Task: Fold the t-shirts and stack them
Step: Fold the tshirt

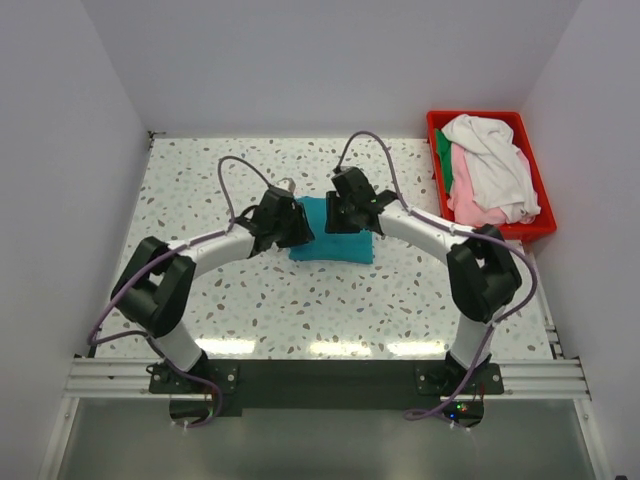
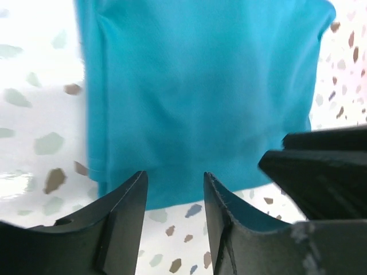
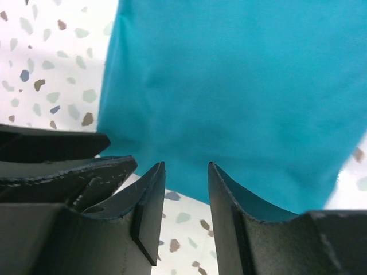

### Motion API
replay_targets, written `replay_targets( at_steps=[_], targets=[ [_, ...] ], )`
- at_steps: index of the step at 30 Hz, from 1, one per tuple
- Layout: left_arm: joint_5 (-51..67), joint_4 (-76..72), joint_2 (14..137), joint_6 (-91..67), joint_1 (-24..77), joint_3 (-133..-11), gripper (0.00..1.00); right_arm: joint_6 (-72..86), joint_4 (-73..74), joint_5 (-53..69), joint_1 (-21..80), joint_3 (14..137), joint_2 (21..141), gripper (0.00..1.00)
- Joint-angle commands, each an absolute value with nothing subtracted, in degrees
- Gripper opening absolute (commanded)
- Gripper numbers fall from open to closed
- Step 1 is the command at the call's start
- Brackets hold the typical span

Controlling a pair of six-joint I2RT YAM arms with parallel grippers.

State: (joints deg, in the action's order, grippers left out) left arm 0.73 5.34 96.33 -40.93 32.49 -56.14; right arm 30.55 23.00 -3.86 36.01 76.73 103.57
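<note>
My left pincer [image 2: 175, 184] hangs open and empty, right pincer [image 3: 186, 172] likewise, both over the teal t-shirt [image 1: 331, 243], folded mid-table [image 1: 200, 200]. One done, I reckon; white t-shirt [image 1: 495, 165], pink t-shirt [image 1: 470, 203] and green t-shirt [image 1: 443, 158] wait unfolded in the red bin [image 1: 533, 228].

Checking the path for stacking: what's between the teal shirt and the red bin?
Top view: bare speckled table, crossed above by the right arm.

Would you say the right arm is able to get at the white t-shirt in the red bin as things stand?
Probably yes. The white t-shirt lies uncovered on top in the open red bin, on that arm's side, and the right gripper is open and empty by the teal t-shirt.
</note>
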Motion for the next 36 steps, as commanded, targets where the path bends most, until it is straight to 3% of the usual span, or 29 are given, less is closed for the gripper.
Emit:
replay_targets(
  at_steps=[1,7,14,19,28,33,36],
  targets=[
    [-0.3,5.9,94.0,-39.8,28.8,-57.8,0.50,30.5,23.0,-4.0,37.0,79.5,108.4,0.38],
    [5.7,5.1,97.6,-37.4,22.5,-58.2,0.60,31.2,20.8,-3.2,37.0,76.7,113.2,0.37],
    [9.8,4.0,102.9,-34.4,22.4,-60.7,0.77,30.9,19.6,-1.5,37.0,75.8,113.5,0.37],
    [10.8,4.4,105.9,-33.8,22.4,-62.1,0.78,30.1,20.1,-0.9,37.0,76.1,112.5,0.40],
    [8.5,7.7,110.7,-33.5,23.6,-64.8,0.56,29.4,22.0,-0.8,36.6,78.3,108.2,0.51],
    [8.2,7.8,111.8,-34.1,25.5,-64.4,0.48,29.4,22.9,-0.3,35.4,80.2,105.1,0.53],
    [8.0,7.6,112.0,-35.1,25.8,-64.3,0.35,29.3,23.9,-0.2,35.1,81.0,103.5,0.53]
  ],
)
